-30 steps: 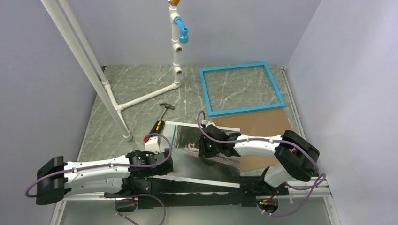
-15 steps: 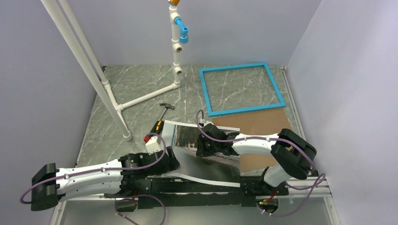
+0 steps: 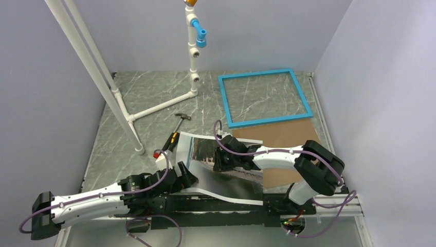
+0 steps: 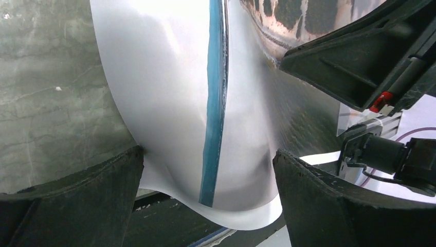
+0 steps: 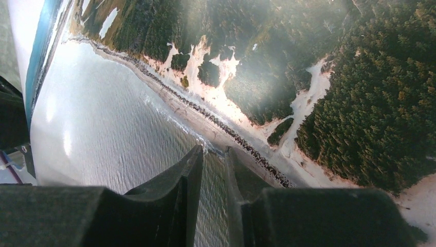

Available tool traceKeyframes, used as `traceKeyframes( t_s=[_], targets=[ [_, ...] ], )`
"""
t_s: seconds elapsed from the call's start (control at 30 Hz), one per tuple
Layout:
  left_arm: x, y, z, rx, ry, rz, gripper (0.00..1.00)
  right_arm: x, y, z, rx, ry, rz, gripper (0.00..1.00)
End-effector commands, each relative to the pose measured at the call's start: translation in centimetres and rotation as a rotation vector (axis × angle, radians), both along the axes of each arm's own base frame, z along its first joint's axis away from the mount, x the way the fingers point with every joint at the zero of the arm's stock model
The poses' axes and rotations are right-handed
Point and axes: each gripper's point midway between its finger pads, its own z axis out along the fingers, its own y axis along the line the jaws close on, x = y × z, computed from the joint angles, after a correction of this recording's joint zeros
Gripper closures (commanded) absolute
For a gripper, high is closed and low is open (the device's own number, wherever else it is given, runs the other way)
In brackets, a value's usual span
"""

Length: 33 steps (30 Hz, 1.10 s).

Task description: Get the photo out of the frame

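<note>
The right jaws (image 5: pixel 213 154) press on the photo (image 5: pixel 128 118); the left jaws (image 4: pixel 208 170) gape around its curled edge and should close gently there, avoiding creases.

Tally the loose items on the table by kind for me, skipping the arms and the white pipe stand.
Photo: 1
Turquoise frame: 1
Brown backing board: 1
Hammer: 1
Total: 4
</note>
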Motion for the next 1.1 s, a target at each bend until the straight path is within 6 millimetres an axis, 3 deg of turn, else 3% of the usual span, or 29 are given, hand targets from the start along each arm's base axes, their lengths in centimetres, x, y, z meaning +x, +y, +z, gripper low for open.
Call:
traceKeyframes(
  t_s=[0.0,0.27,0.8,1.07],
  targets=[
    [1.3,-1.0,2.0,-0.108,-0.075,0.031,0.01,-2.0,-3.7,-3.7,-0.175,0.074,0.013,0.75],
    [2.6,-1.7,4.0,-0.209,-0.162,0.035,0.00,-1.9,-3.8,-3.4,-0.175,0.071,0.014,0.75],
    [6.2,-2.1,4.5,-0.084,-0.204,-0.100,0.01,-1.8,-3.8,-2.9,-0.179,0.061,0.018,0.75],
    [6.5,-2.5,5.1,-0.047,-0.233,-0.195,0.01,-1.9,-4.0,-3.4,-0.190,0.067,0.018,0.75]
  ],
)
